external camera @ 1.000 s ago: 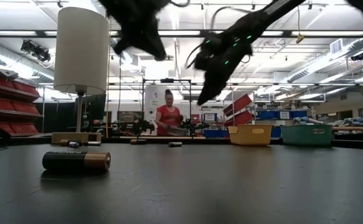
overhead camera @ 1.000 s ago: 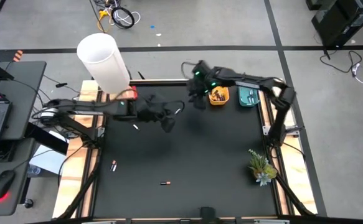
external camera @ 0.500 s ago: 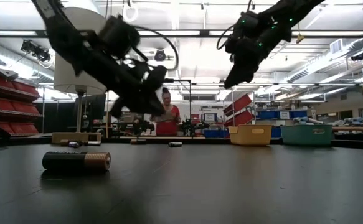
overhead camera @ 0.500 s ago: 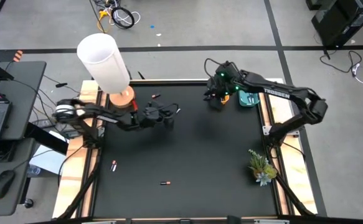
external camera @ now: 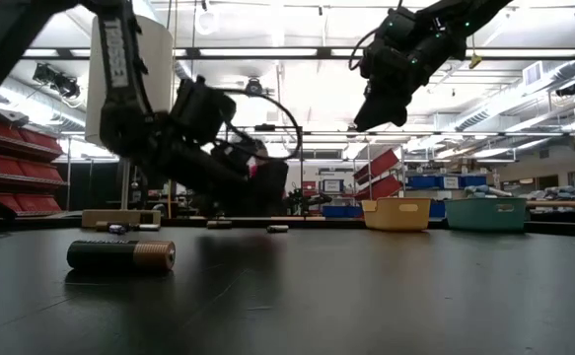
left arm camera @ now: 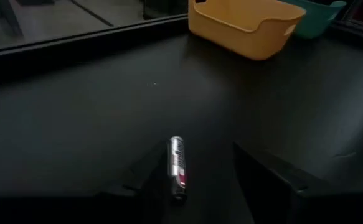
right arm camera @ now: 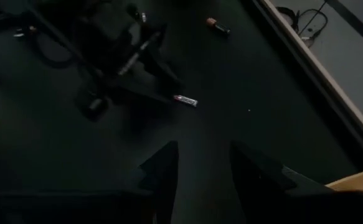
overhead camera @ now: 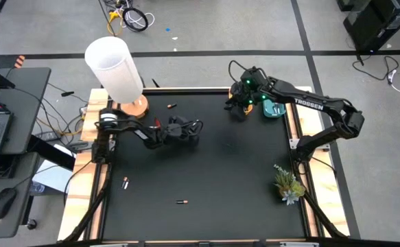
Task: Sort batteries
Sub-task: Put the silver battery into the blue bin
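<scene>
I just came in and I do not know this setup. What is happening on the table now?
Two robot arms are sorting batteries. The left gripper is low over the black table, jaws open around a silver battery lying on it. The right gripper hovers beside the yellow tray and teal tray, holding nothing. Other batteries lie scattered.

A dark battery with a copper-coloured end (external camera: 121,255) lies on its side on the black table (external camera: 366,296), nearest the camera. Behind it the left arm (external camera: 119,89) reaches down, its end effector (external camera: 257,182) low over the far part of the table. The right end effector (external camera: 381,94) hangs high above. Far back stand a yellow tray (external camera: 396,213) and a teal tray (external camera: 485,213), side by side, and a white lamp shade (external camera: 129,84).
</scene>
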You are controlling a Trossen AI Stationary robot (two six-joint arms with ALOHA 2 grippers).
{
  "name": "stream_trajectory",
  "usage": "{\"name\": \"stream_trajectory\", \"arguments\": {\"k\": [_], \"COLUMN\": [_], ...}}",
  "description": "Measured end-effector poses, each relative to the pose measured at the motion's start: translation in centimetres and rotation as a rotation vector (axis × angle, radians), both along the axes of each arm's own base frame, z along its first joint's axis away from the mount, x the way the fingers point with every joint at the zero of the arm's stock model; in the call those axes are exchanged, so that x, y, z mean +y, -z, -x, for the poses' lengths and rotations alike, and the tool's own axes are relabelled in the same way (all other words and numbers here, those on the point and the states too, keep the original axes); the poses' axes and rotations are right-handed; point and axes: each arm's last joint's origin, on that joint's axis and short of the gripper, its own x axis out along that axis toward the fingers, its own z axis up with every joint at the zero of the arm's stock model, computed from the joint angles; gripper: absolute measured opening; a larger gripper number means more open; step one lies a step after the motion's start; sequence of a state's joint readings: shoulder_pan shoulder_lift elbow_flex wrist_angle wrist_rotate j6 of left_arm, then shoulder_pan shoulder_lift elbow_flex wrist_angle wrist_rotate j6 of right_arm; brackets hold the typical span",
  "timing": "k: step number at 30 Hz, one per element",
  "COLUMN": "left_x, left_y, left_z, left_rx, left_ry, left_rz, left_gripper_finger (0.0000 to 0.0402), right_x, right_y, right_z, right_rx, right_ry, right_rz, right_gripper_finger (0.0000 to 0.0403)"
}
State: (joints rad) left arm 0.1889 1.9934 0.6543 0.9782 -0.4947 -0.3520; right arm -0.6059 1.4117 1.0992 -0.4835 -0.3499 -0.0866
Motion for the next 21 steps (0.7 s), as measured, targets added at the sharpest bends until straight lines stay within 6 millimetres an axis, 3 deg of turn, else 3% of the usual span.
{"name": "stream_trajectory", "arguments": {"k": [16,21], "left_x": [2.2,2.2], "left_y": [2.9,3.7], "left_z": [-1.5,-1.6], "left_rx": [0.019,0.066], "left_ry": [-0.041,-0.040], "left_rz": [-0.067,-0.069], "left_gripper_finger": [0.0187,0.0133], "right_x": [1.5,1.7], "right_y": [-0.1,-0.3], "right_z": [-1.0,-1.0], "right_rx": [-0.024,-0.028], "right_ry": [-0.023,-0.025], "right_rz": [-0.042,-0.044], "right_gripper_finger": [0.0153,0.0153]}}
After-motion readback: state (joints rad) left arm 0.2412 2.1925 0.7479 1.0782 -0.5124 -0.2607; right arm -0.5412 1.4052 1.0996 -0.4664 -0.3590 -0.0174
